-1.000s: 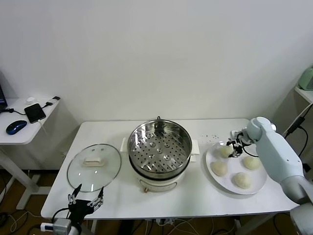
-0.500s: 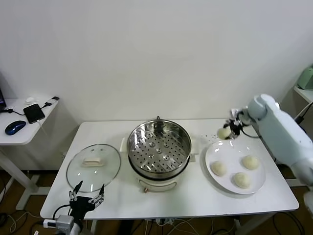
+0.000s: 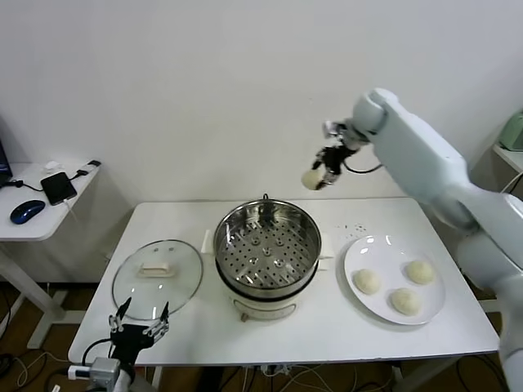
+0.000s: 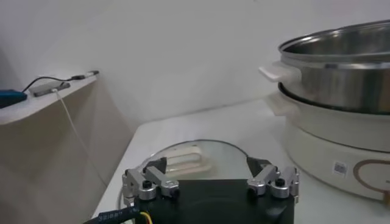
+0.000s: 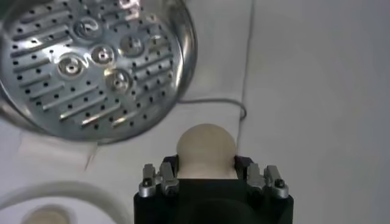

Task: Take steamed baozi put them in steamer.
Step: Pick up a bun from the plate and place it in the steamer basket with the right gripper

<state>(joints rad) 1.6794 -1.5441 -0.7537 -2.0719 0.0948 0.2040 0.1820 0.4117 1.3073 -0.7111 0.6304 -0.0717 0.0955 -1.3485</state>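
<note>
A white rectangular bench point(image 3: 204, 331) carries a round glass lid with a cream handle point(image 3: 157, 278), a shiny steel steamer on a cream base point(image 3: 266, 257) and a flat white plate point(image 3: 390, 255).

— What's that in my right claw point(image 5: 206, 176)?
— A baozi point(image 5: 205, 150), smooth, matt dough, cream-white.
— And below my claw?
— The steamer point(image 3: 266, 245): glossy polished steel, perforated tray, on a smooth cream plastic base.
— Beside it?
— A clear glass lid point(image 3: 157, 278), a glossy white plate point(image 3: 384, 284), all on a matt white table point(image 3: 196, 335).

White table point(image 3: 196, 327) against plain white wall point(image 3: 204, 90), side desk point(image 3: 33, 220) left
</note>
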